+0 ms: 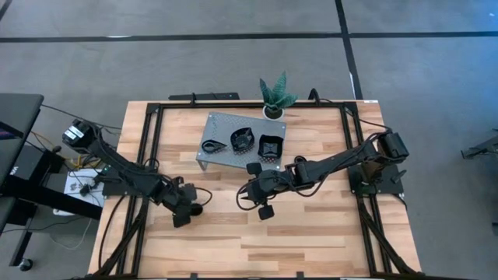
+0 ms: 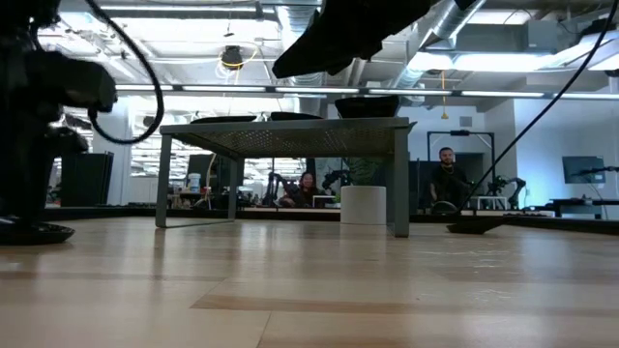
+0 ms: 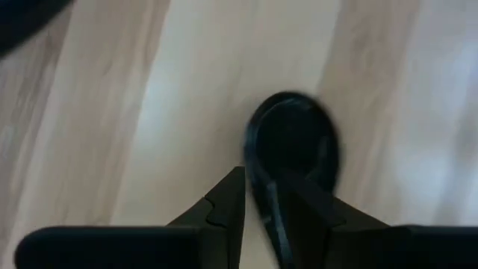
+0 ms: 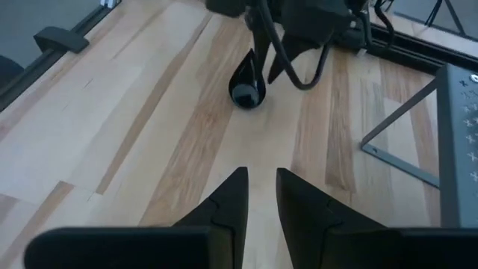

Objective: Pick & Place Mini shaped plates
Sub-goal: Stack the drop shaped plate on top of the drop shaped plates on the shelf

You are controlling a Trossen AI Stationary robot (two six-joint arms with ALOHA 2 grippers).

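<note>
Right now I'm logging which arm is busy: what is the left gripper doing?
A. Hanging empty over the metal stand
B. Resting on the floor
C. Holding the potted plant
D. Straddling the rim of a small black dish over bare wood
D: in the left wrist view the left gripper straddles the rim of a black dish on the wooden table.

no readable text, no labels, brands, numbers or signs legible on anything in view

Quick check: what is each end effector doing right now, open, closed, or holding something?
Left end effector: part open around the rim of a small black dish, low over the table.
Right end effector: fingers slightly apart, nothing between them, above bare wood.
</note>
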